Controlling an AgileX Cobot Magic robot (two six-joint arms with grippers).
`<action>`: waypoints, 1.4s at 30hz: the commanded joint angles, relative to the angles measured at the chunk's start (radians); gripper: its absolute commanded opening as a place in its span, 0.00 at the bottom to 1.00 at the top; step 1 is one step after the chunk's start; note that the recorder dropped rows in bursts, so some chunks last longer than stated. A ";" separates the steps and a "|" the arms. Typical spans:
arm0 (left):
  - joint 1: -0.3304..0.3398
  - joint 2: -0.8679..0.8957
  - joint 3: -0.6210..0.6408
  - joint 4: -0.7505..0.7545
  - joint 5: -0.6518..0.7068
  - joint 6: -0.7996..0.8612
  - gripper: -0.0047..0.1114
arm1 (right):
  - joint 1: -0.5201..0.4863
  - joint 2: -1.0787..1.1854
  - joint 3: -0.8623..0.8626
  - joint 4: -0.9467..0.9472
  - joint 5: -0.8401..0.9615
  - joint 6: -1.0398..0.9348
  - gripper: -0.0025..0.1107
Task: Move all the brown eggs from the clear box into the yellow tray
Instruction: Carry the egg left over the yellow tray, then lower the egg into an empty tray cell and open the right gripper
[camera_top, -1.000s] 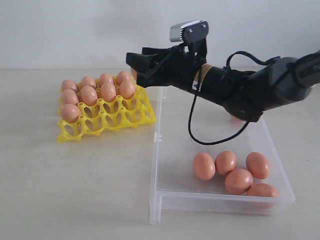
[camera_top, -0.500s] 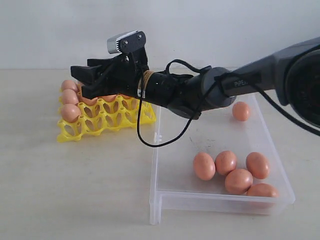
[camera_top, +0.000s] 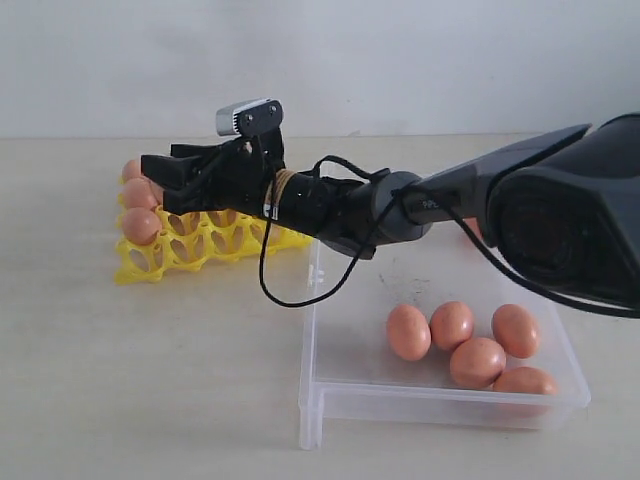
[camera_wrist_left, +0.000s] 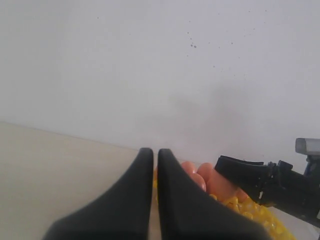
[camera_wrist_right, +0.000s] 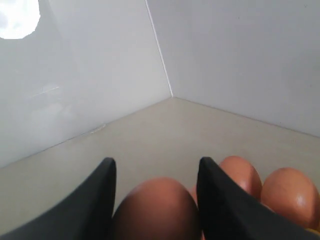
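"So, where are the brown eggs (camera_top: 141, 225)?"

"Several sit in the yellow tray (camera_top: 200, 247) at left. Over it the right gripper (camera_top: 160, 185) clasps one brown egg (camera_wrist_right: 157, 207), fingers partly apart. Six more lie in the clear box (camera_top: 350, 350). The left gripper (camera_wrist_left: 154, 152) is closed, holding nothing."

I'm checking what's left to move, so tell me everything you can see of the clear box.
The clear box is a shallow, transparent plastic rectangle with low walls and dark scuffs on its floor. It lies flat on the table beside the yellow tray. Six brown eggs show inside, five clustered near one corner and one at the back.
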 joint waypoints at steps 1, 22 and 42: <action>-0.004 -0.003 -0.003 -0.003 0.000 0.009 0.07 | 0.001 0.044 -0.067 -0.002 0.012 0.006 0.02; -0.004 -0.003 -0.003 -0.003 0.000 0.009 0.07 | 0.042 0.119 -0.203 0.019 0.276 -0.038 0.02; -0.004 -0.003 -0.003 -0.003 0.000 0.009 0.07 | 0.042 0.099 -0.203 0.011 0.336 -0.008 0.52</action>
